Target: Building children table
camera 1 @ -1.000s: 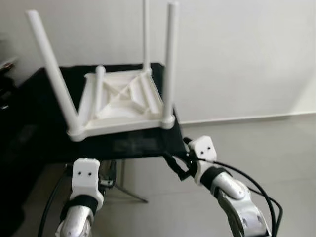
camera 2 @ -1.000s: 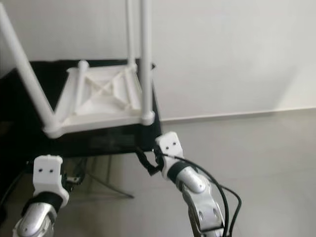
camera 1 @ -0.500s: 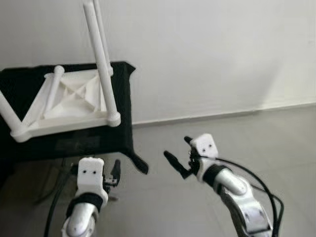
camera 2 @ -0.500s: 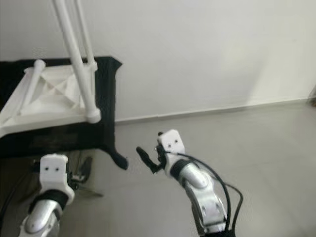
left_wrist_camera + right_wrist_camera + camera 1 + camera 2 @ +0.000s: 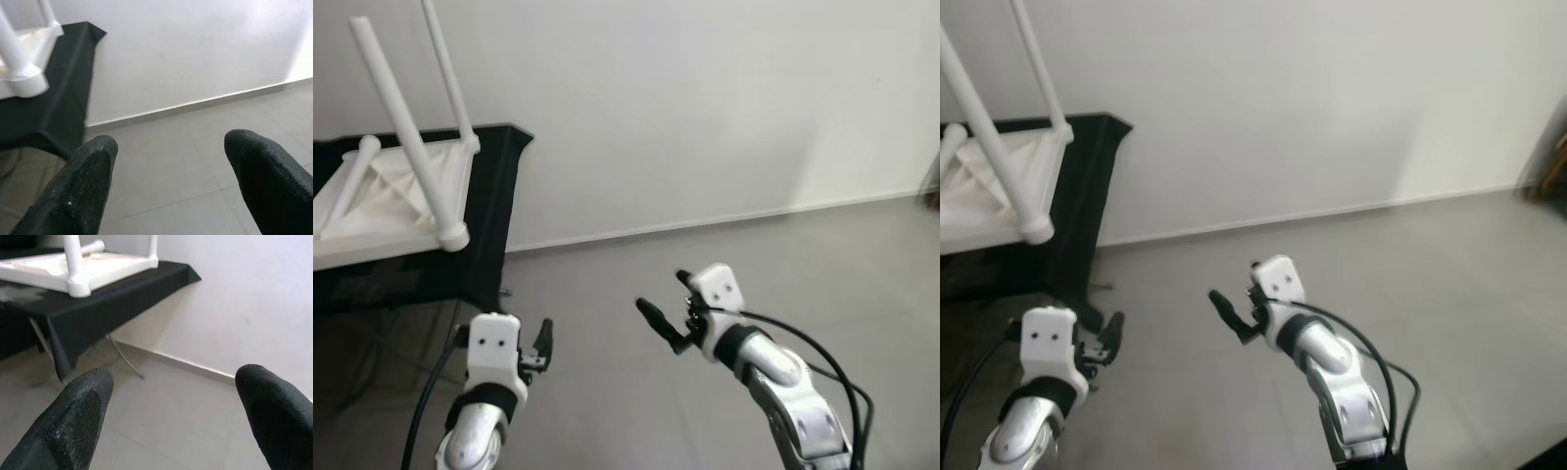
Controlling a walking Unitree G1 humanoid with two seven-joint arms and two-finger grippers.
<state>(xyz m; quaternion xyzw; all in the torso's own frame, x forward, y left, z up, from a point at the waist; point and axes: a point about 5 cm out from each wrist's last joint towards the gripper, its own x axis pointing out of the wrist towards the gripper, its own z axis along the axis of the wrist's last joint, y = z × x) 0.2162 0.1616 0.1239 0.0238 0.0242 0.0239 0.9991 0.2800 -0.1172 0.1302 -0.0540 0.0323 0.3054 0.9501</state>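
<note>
Grey floor (image 5: 783, 264) and a white wall (image 5: 705, 108) take up most of the scene. At the robot's far left a bench (image 5: 494, 196) draped in black cloth carries the white table (image 5: 382, 196), upside down with its legs pointing up. Both arms are raised over bare floor, well apart from the bench. The left hand (image 5: 540, 345) and the right hand (image 5: 668, 311) both have their fingers spread wide and hold nothing.
</note>
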